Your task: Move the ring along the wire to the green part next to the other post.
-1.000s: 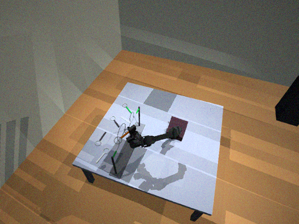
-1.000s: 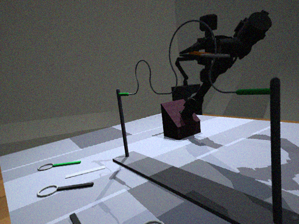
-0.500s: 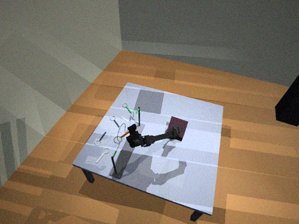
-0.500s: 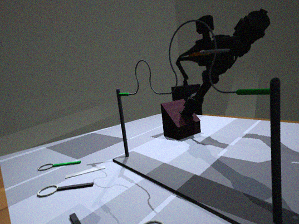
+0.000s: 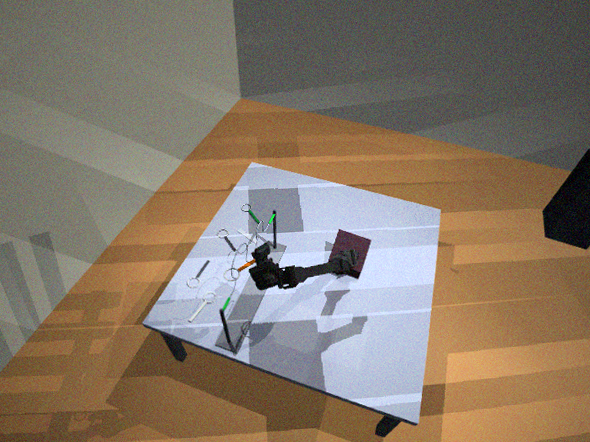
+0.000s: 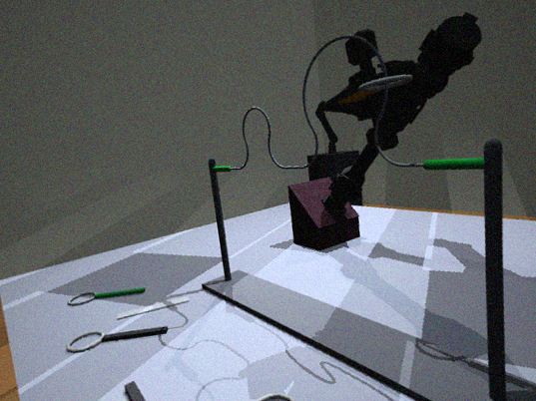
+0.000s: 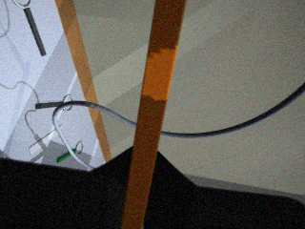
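The ring (image 5: 224,275) (image 6: 404,78) lies nearly flat around the grey wire (image 6: 304,93) (image 7: 200,135), on the near side of the tall arch. Whether it touches the wire cannot be told. My gripper (image 6: 332,104) (image 7: 143,151) is shut on the orange handle (image 5: 246,265) (image 6: 352,96) (image 7: 159,76). The near green part (image 5: 226,303) (image 6: 453,163) joins the near post (image 5: 226,328) (image 6: 494,258), below the ring. The far green part (image 5: 271,218) (image 6: 222,169) joins the far post (image 5: 274,232) (image 6: 219,226), beyond a smaller hump. The ring is outside the wrist view.
A dark red wedge block (image 5: 359,243) (image 6: 310,202) stands at the arm's base. Loose ring tools lie on the table: a green-handled one (image 5: 254,215) (image 6: 120,293), dark-handled ones and a white-handled one (image 5: 199,309). A dark base plate (image 6: 295,313) joins the posts.
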You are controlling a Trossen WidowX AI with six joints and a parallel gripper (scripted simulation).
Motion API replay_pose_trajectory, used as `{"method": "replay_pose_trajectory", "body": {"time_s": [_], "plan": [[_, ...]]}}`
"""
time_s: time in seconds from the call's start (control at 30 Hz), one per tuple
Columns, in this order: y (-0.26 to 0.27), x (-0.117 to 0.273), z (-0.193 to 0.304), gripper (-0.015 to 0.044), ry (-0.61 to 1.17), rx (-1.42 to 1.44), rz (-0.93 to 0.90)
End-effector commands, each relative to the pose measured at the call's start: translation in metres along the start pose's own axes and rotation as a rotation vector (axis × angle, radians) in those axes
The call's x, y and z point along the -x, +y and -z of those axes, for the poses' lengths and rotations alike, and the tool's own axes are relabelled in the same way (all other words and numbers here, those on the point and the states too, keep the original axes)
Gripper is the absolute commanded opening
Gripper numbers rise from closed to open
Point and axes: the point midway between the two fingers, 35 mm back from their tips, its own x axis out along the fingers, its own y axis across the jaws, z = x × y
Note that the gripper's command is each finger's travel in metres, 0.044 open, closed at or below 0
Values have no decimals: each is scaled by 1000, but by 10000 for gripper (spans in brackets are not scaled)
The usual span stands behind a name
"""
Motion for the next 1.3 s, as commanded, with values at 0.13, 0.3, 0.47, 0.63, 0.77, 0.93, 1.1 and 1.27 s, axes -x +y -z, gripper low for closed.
{"method": "replay_pose_trajectory", "body": {"time_s": [0.13,0.3,0.47,0.63,0.77,0.93,1.1,1.27], "plan": [[1,1,-1,-150,-14,-87,-42],[4,1,-1,-150,-20,-135,-70],[6,0,-2,-150,-26,-179,-96],[8,0,-2,-150,-32,-225,-122],[10,0,-3,-150,-38,-267,-147],[13,0,-4,-150,-46,-325,-181],[16,1,-5,-150,-53,-384,-214],[19,1,-6,-150,-61,-440,-247]]}}
